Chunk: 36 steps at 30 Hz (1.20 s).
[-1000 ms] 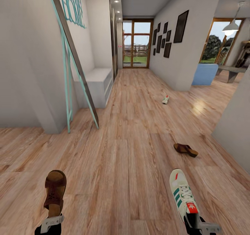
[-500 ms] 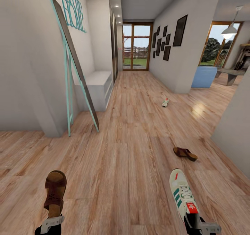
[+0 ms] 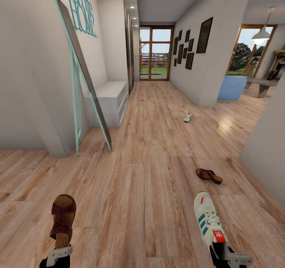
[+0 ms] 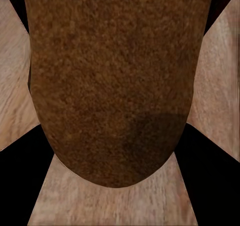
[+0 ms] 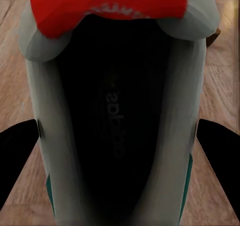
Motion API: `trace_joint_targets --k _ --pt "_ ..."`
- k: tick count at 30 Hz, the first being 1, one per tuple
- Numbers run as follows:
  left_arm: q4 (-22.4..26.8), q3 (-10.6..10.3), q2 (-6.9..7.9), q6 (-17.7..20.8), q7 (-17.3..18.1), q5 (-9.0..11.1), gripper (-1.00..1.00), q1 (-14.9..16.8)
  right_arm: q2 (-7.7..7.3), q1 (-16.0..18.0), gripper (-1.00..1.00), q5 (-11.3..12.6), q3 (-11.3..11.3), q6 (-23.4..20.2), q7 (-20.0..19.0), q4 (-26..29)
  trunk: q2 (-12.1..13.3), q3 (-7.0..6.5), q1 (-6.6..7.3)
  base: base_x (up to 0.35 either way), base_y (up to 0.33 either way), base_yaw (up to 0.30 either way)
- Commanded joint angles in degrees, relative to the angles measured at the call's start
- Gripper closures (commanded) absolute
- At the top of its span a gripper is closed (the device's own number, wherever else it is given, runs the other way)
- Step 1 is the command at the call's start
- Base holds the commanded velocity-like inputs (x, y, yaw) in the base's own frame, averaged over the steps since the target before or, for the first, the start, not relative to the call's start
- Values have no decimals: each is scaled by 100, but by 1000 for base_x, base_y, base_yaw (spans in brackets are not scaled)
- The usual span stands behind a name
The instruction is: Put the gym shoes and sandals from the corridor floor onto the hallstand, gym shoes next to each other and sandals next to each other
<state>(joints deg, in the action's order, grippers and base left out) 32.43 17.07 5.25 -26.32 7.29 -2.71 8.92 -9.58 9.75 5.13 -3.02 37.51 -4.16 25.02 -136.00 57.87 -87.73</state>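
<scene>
Brown sandal (image 3: 62,219) pinched in left gripper (image 3: 59,254), white gym shoe (image 3: 208,220) in right gripper (image 3: 229,258); risks slipping from heel-only grips while driving.

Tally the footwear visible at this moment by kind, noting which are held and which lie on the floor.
Gym shoes: 2, one in the right gripper (shoe), one far down the corridor floor.
Sandals: 2, one in the left gripper (sandal), one on the floor.
Total: 4.

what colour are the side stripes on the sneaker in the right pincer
Green, on the white gym shoe held by the right pincer; clearest in the head view.
</scene>
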Motion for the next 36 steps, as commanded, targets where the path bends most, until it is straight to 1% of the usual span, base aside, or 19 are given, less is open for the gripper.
trace_joint_targets --k 1,4,5,20,29,36 --pt "0 42 -6 -18 45 -28 100 4 7 4 100 101 -5 17 -45 0 -2 5 1 0 -237 0" --pt "0 42 -6 -21 45 -28 100 4 13 4 100 211 -5 15 -43 7 -2 5 1 0 -252 0" --pt "0 42 -6 -19 45 -27 100 4 16 4 100 303 -5 15 -43 10 -2 5 1 0 -267 0" --pt "0 42 -7 -22 45 -27 100 4 22 2 100 348 -1 20 -42 -2 -2 5 1 0 -271 16" --pt "0 42 -7 -22 45 -27 100 4 26 3 100 348 3 20 -41 -2 -2 5 1 -8 -272 226" --pt "0 46 -1 -22 45 -27 100 4 26 5 100 348 3 20 -41 -6 -2 5 1 -139 -250 274"
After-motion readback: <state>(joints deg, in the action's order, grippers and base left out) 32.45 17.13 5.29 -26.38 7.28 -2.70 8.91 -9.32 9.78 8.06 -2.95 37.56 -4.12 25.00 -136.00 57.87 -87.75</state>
